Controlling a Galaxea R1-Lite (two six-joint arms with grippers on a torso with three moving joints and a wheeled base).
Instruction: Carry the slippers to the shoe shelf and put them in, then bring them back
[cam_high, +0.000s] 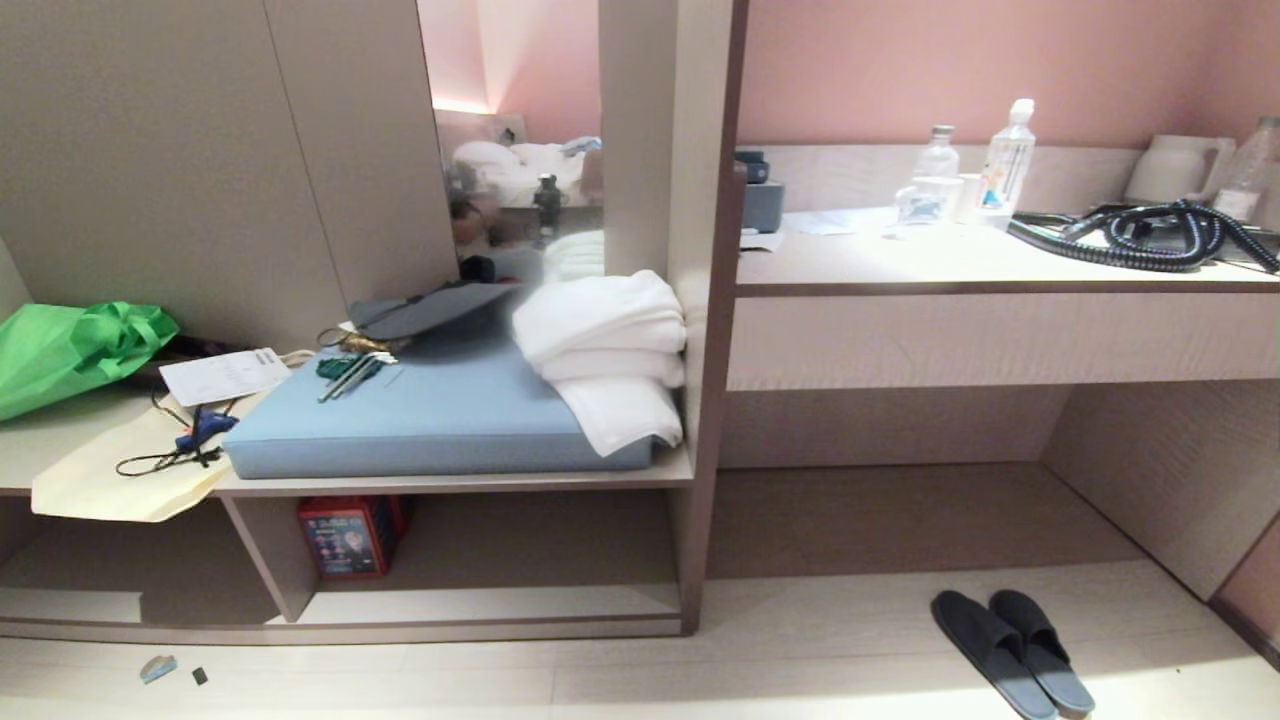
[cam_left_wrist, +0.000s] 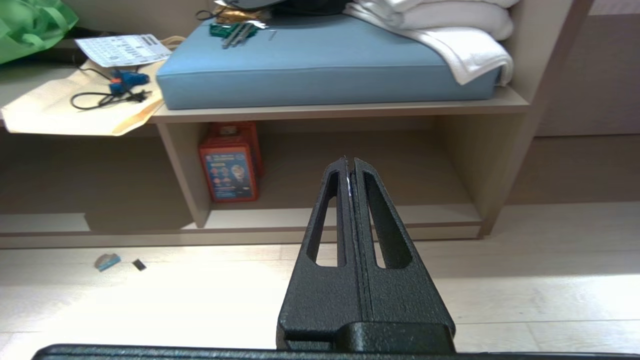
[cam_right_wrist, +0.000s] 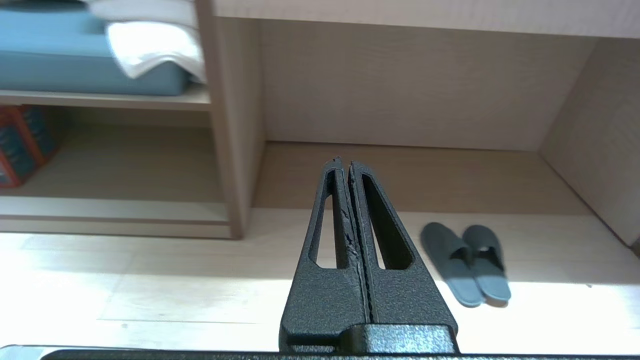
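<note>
Matt dark fabric slippers (cam_high: 1012, 652) on pale wood-grain floor (cam_high: 700, 670); taupe wood-grain shoe shelf (cam_high: 480, 600); smooth blue cushion (cam_high: 440, 410); soft white towels (cam_high: 605, 350); rough-textured black pincers.

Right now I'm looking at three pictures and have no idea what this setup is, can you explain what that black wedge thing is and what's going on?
These come from a two-armed wheeled robot. The wide picture is from its head camera; the other two are from cameras on its wrists. The black wedge is a hand: the left hand and the right hand, both shut and holding nothing. On the pale floor lies a pair of dark blue-grey fabric slippers, side by side, untouched. To their left is the low taupe wood-grain shoe shelf with a red box inside. Above it sit a blue cushion and folded white towels.
</note>
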